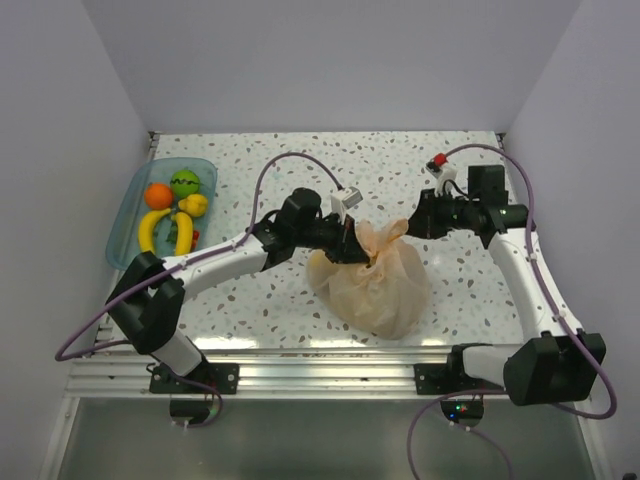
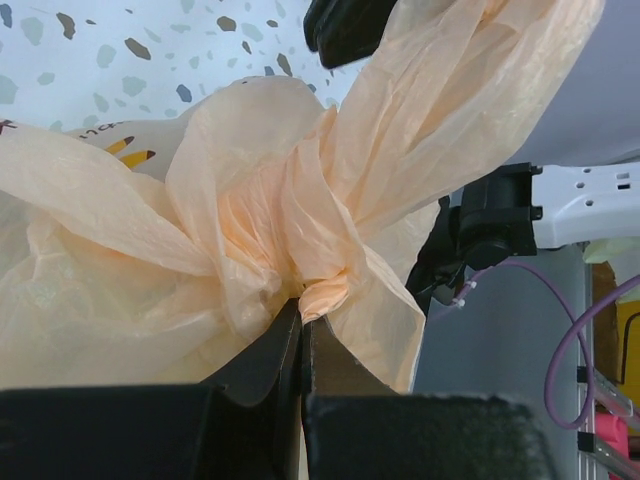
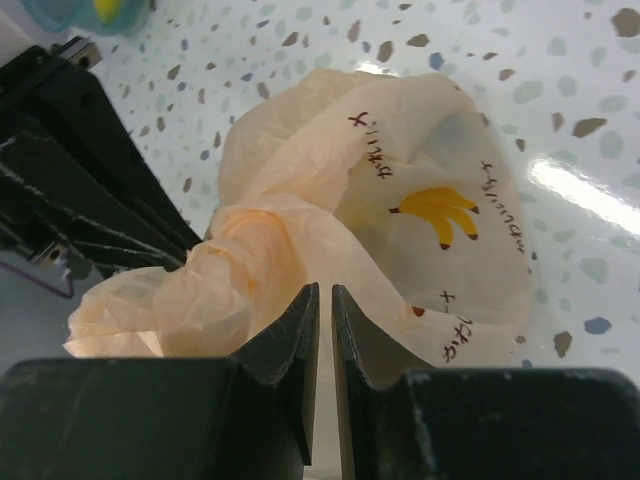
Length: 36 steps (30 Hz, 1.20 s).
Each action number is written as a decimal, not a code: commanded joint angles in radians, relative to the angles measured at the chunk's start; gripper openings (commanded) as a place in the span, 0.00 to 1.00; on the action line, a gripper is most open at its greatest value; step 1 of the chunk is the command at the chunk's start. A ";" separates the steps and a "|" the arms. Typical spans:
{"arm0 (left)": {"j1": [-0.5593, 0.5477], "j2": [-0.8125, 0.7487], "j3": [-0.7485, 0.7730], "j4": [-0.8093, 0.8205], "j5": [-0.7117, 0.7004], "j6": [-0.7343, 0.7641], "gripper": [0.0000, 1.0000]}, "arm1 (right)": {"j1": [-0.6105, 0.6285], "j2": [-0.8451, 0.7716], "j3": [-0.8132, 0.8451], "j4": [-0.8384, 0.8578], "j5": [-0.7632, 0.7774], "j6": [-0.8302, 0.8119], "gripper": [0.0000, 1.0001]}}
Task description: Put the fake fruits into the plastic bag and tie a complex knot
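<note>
The peach-orange plastic bag (image 1: 378, 285) lies bulging in the middle of the table, and its contents do not show. Its neck is gathered into a twisted knot (image 1: 370, 250), with a tail (image 1: 393, 233) sticking out to the right. My left gripper (image 1: 350, 243) is shut on the film at the knot (image 2: 322, 285), fingertips together (image 2: 300, 312). My right gripper (image 1: 414, 224) is beside the tail, its jaws drawn to a narrow slit (image 3: 325, 292) with nothing in it. Fake fruits lie in the tray: an orange (image 1: 157, 195), a green ball (image 1: 184, 182), bananas (image 1: 152, 230) and a small yellow piece (image 1: 195, 205).
The clear blue tray (image 1: 128, 215) stands at the far left by the wall. White walls close in the table on the left, back and right. A metal rail (image 1: 300, 365) runs along the near edge between the arm bases.
</note>
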 commanded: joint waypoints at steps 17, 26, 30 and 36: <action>-0.022 -0.027 -0.018 0.019 0.111 -0.031 0.00 | 0.005 0.013 -0.167 -0.071 -0.354 -0.164 0.09; -0.033 0.081 0.001 0.037 0.073 -0.052 0.00 | 0.143 0.110 -0.221 -0.110 -0.445 -0.218 0.12; -0.030 0.092 -0.002 0.095 0.059 -0.044 0.00 | 0.175 0.124 -0.219 -0.118 -0.457 -0.235 0.27; -0.030 0.068 -0.063 0.331 0.117 -0.096 0.00 | 0.175 0.105 -0.247 -0.018 -0.427 -0.163 0.52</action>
